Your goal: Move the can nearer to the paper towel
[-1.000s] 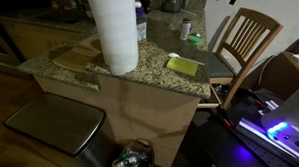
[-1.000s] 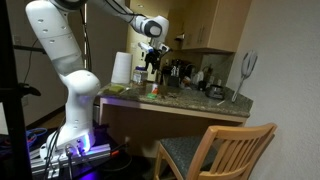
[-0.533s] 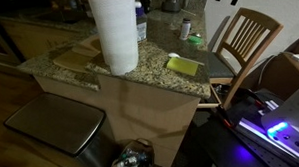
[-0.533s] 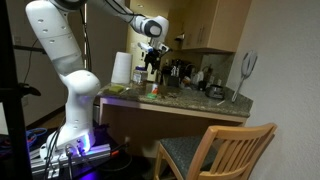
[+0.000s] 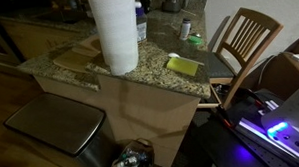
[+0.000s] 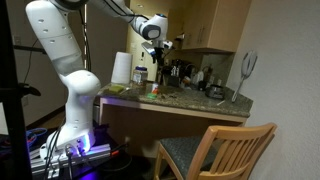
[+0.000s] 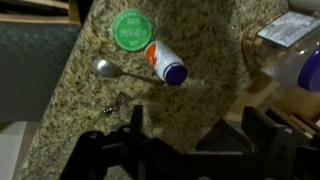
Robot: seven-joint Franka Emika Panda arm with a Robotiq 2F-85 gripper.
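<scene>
The can [image 7: 165,62] is a small pale cylinder with an orange band and a dark top. It stands on the speckled granite counter [image 7: 205,40] next to a green round lid [image 7: 130,28]. In an exterior view the can [image 5: 186,29] sits at the far end of the counter, well away from the tall white paper towel roll [image 5: 113,30]. The roll also shows in an exterior view [image 6: 120,68]. My gripper [image 7: 198,130] is open and empty, above the counter and apart from the can. It hangs high over the counter in an exterior view [image 6: 163,47].
A metal spoon [image 7: 115,70] lies beside the can. A clear bottle with a blue cap [image 5: 140,19] stands behind the roll. A yellow sponge block [image 5: 184,64] lies near the counter's front edge. A wooden chair [image 5: 243,40] stands by the counter, and a metal bin [image 5: 53,125] below it.
My gripper has risen: its fingertips still show at the top edge of one exterior view, and it sits slightly higher in the other. The can and roll have not moved.
</scene>
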